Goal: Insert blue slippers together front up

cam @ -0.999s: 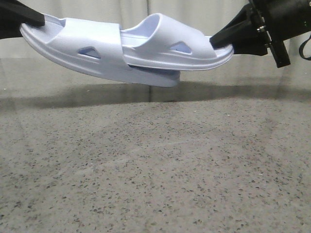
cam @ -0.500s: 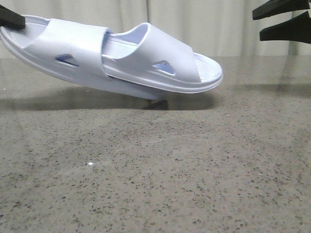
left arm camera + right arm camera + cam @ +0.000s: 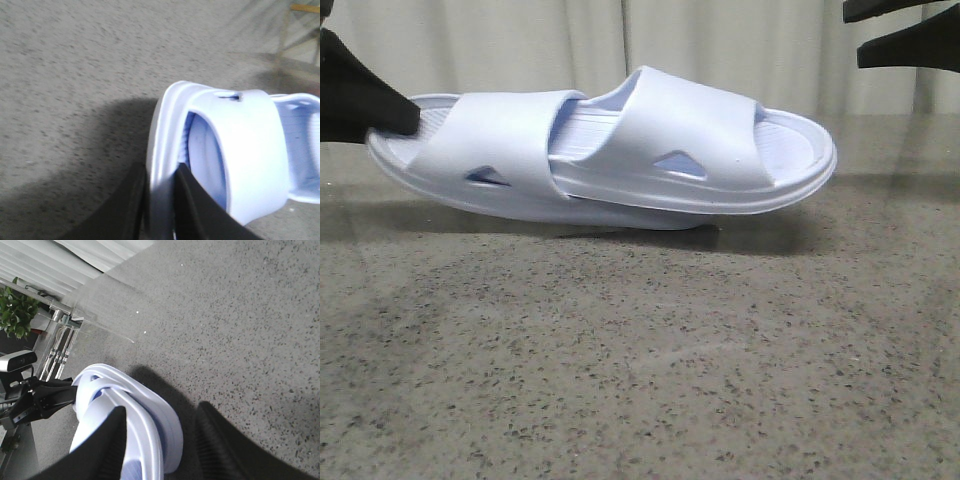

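The two blue slippers are nested. The right slipper [image 3: 700,140] is pushed under the strap of the left slipper [image 3: 490,160], both footbeds up. The pair lies almost level, its underside at or just above the table [image 3: 640,380]. My left gripper [image 3: 375,115] is shut on the rim of the left slipper's outer end; the left wrist view shows its fingers [image 3: 137,187] pinching that rim [image 3: 162,145]. My right gripper [image 3: 853,33] is open at the top right, apart from the pair. In the right wrist view, its spread fingers [image 3: 210,425] hang above the slippers [image 3: 145,410].
The speckled grey table runs to a pale curtain [image 3: 620,40] at the back. In the right wrist view, a camera [image 3: 15,362], a metal stand [image 3: 57,352] and a green plant [image 3: 17,310] stand beyond the table's edge.
My right gripper has let go of the right slipper and drawn back to the top right. The left gripper has carried the nested pair lower and to the right, and levelled it.
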